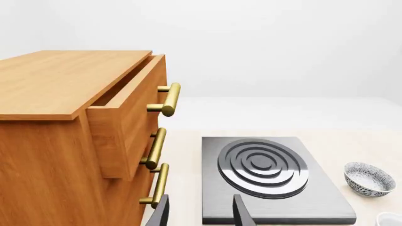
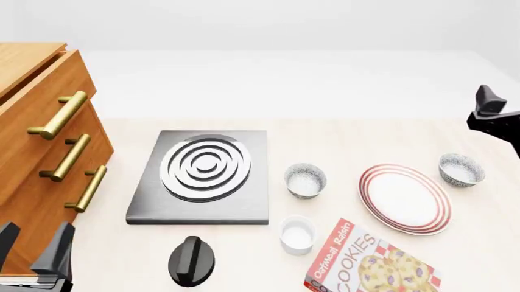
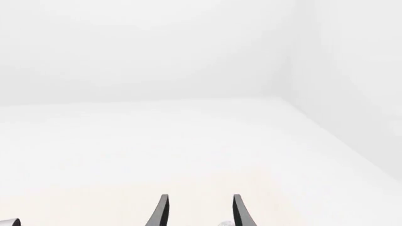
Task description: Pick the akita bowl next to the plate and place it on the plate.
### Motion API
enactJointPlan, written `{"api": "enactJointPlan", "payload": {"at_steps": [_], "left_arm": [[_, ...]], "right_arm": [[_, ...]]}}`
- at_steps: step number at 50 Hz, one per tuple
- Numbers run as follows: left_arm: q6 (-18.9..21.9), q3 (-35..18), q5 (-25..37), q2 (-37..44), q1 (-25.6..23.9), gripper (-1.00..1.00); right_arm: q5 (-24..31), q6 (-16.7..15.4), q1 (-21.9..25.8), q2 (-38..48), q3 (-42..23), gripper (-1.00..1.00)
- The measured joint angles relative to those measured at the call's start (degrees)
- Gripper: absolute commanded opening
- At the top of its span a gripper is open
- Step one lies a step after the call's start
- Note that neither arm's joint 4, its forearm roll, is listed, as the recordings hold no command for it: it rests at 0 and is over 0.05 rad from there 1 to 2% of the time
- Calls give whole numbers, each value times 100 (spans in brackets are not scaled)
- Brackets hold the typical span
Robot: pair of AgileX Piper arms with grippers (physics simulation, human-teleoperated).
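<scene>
Right pincer [image 3: 198,212] raised, jaws apart, empty.

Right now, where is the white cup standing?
In the front view, the white cup stands near the table's front edge, between the black knob and the cookie box, just in front of a speckled bowl.

The front view looks down from above the table [image 2: 325,137]. The left wrist view sits low, facing the cabinet [image 1: 75,141] and stove plate [image 1: 270,181] (both shared with front); the right wrist faces blank wall.
</scene>
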Motion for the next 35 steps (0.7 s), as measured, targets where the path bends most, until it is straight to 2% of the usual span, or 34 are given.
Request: {"api": "enactJointPlan", "payload": {"at_steps": [35], "left_arm": [[0, 0, 0, 0, 0, 100]], "right_arm": [[-17, 205, -553, 174, 13, 100]]}}
